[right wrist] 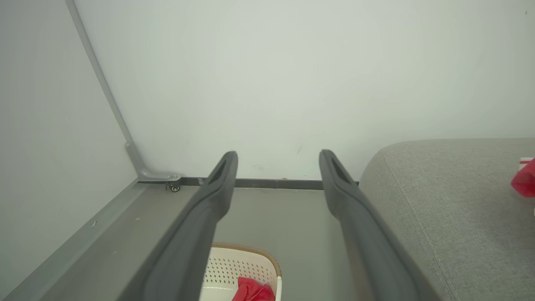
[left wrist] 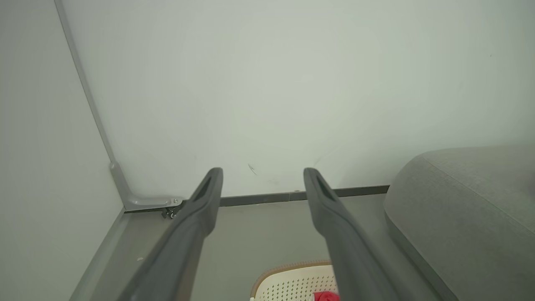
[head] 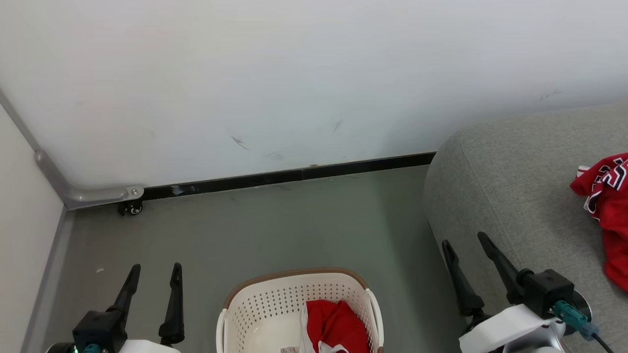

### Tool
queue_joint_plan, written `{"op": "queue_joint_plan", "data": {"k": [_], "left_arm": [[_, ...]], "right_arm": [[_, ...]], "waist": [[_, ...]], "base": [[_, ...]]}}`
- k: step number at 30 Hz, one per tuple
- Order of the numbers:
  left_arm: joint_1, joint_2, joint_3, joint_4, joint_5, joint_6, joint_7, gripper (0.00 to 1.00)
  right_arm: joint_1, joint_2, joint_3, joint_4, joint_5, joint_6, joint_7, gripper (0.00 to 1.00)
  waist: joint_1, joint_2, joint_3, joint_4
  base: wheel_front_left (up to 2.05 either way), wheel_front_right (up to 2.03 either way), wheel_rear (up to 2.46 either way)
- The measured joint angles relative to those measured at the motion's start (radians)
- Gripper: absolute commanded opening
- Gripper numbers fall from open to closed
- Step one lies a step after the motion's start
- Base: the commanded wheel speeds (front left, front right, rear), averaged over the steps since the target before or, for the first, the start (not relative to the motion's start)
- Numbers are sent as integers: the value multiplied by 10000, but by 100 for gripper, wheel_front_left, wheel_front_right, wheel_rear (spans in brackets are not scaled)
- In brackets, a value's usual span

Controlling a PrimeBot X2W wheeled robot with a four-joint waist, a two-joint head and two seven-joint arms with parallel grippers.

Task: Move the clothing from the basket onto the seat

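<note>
The basket [head: 255, 314], at the bottom centre of the head view, is cream-white hard plastic pierced with rows of small round holes, and its brown rim curves in a rounded arc at the upper end; the frame edge cuts off its lower part. A crumpled red garment [head: 338, 321] of soft fabric with a bit of white trim lies in its right half. The seat [head: 515, 196] takes up the right side, light-grey woven upholstery with a rounded corner. At the right edge a lettered red garment [head: 611, 215] lies bunched on it, its length running top to bottom, partly cut off. The left gripper [head: 154, 268] at lower left and the right gripper [head: 463, 240] at lower right each hold their two long dark fingers spread wide with nothing between them, tips pointing up the frame. The floor [head: 294, 230] is smooth, matt grey-green. A plain white, lightly scuffed wall [head: 294, 73] meets it along a black skirting strip [head: 294, 175], and a grey metal bracket [head: 98, 196] with a small caster sits at the left
</note>
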Motion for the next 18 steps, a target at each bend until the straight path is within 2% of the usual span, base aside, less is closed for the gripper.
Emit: {"op": "queue_joint_plan", "data": {"k": [14, 18], "left_arm": [[30, -128, 73, -171, 178, 88, 0, 100], [48, -117, 61, -157, 178, -13, 0, 100]], "right_arm": [[151, 4, -17, -481, 10, 0, 171, 100], [152, 12, -84, -575, 15, 0, 207, 100]], "waist": [[0, 0, 32, 29], [0, 0, 50, -1]], "base": [[0, 0, 0], [0, 0, 0]]}}
